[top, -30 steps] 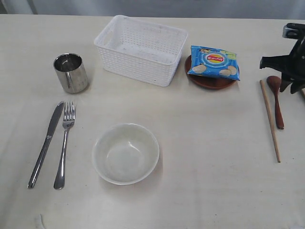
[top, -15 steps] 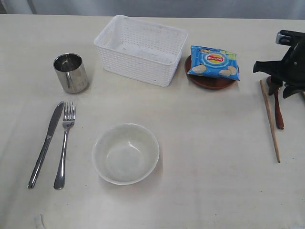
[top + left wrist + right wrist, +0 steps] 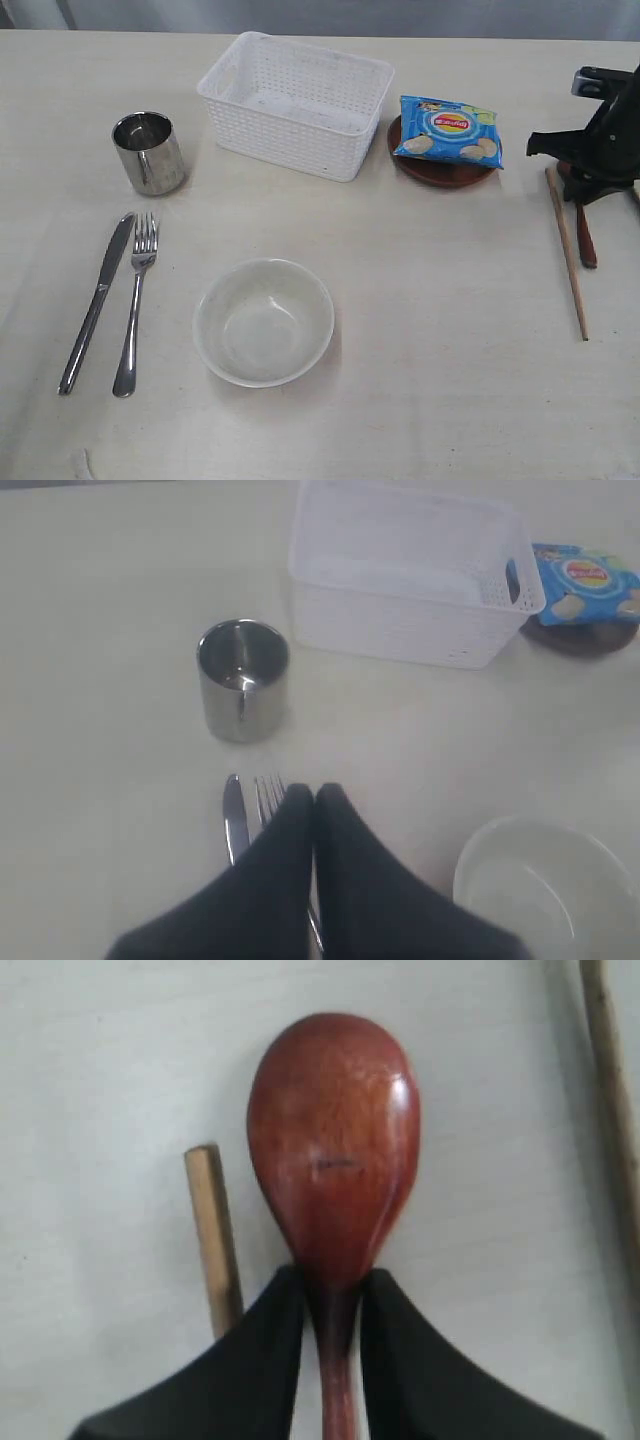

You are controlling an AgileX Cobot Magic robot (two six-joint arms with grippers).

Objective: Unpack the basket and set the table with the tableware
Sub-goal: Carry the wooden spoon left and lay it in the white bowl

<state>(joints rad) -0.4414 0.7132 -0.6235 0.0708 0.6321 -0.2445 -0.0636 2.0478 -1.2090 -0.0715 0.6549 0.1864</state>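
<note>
Where the basket (image 3: 290, 150) sits, by the far edge of the table (image 3: 440, 330) and about midway along it, you see only bare white floor inside it. Rest of the tableware is out on the table:
- the plate (image 3: 440, 178) is just beside the basket's right-hand wall, toward the right edge. A blue chips bag (image 3: 450, 130) lies on top and covers most of it.
- the cup (image 3: 150, 155) is upright, apart from the basket, toward the left edge.
- the knife (image 3: 97, 300) and fork (image 3: 135, 305) lie side by side toward the near-left corner, not touching, tips to the far edge, knife on the outside.
- the bowl (image 3: 262, 325) is upright in the middle of the near half, apart from the fork.
- the spoon (image 3: 335, 1140) is by the right edge, bowl end toward the far edge, handle running toward the near edge.
- one chopstick (image 3: 567, 255) lies just beside the spoon on its inner side, roughly parallel. Your right wrist view shows a second stick (image 3: 612, 1090) on the spoon's other side.

Your right gripper (image 3: 333, 1290) is down on the spoon, one finger on each side, pinching its neck just behind the bowl end. Can't tell whether the spoon is off the table.

Your left gripper (image 3: 315, 795) has its fingers pressed together with nothing between them. It hangs back out of the fixed camera's view, away from the fork, cup beyond it.
</note>
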